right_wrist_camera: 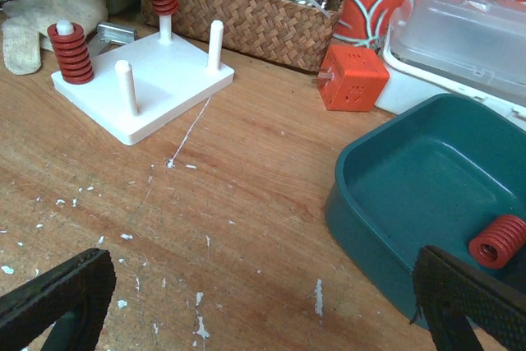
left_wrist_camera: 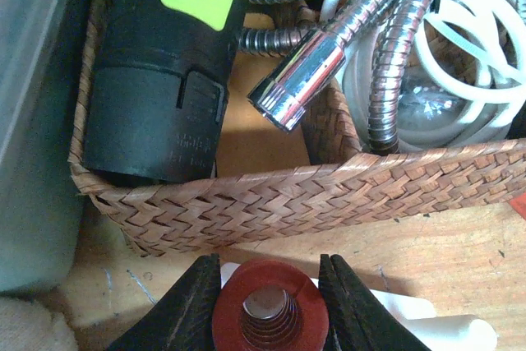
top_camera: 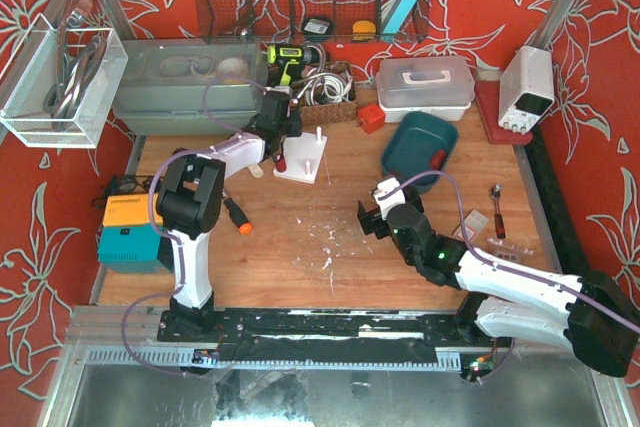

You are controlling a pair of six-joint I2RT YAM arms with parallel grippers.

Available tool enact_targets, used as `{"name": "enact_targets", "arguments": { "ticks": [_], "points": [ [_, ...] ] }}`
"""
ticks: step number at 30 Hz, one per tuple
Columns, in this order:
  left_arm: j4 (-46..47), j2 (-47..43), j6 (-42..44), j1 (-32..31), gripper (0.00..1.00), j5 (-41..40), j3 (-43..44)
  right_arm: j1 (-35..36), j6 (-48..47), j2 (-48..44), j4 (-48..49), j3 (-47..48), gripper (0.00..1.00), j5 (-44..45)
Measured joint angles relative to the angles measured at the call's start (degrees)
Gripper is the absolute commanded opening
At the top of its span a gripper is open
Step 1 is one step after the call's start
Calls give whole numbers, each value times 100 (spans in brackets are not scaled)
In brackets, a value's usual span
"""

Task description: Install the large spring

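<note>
A white peg base [top_camera: 305, 159] lies at the table's middle back, also in the right wrist view [right_wrist_camera: 156, 80]. My left gripper [top_camera: 279, 142] is shut on a red spring [left_wrist_camera: 269, 311] and holds it over a back peg [right_wrist_camera: 165, 26], whose top shows inside the coil. A second red spring [right_wrist_camera: 71, 52] sits on the near-left peg. Two pegs are bare. A third red spring [right_wrist_camera: 501, 240] lies in the teal bin [right_wrist_camera: 386, 203]. My right gripper [right_wrist_camera: 263, 285] is wide open and empty above bare wood, left of the bin.
A wicker basket [left_wrist_camera: 329, 195] with a metal hose and a drill stands just behind the base. An orange cube [right_wrist_camera: 352, 78] and a clear lidded box [right_wrist_camera: 460, 39] stand behind the bin. An orange-handled screwdriver [top_camera: 238, 217] and a ratchet wrench lie on the table.
</note>
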Motion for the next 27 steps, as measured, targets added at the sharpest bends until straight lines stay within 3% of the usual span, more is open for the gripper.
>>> {"name": "enact_targets", "arguments": {
  "ticks": [6,15,22,27],
  "points": [
    [-81,120,0,9,17,9,125,0,-2,72,15,0,99,2],
    [-142,260,-70,13,51,39,216,0,-22,92,20,0,99,20],
    [-275,184,-275,13,55,229,144,0,-61,83,13,0,99,66],
    [-291,-584,-546,7,59,568,-645,-4,-133,-96,-52,0,99,192]
  ]
}}
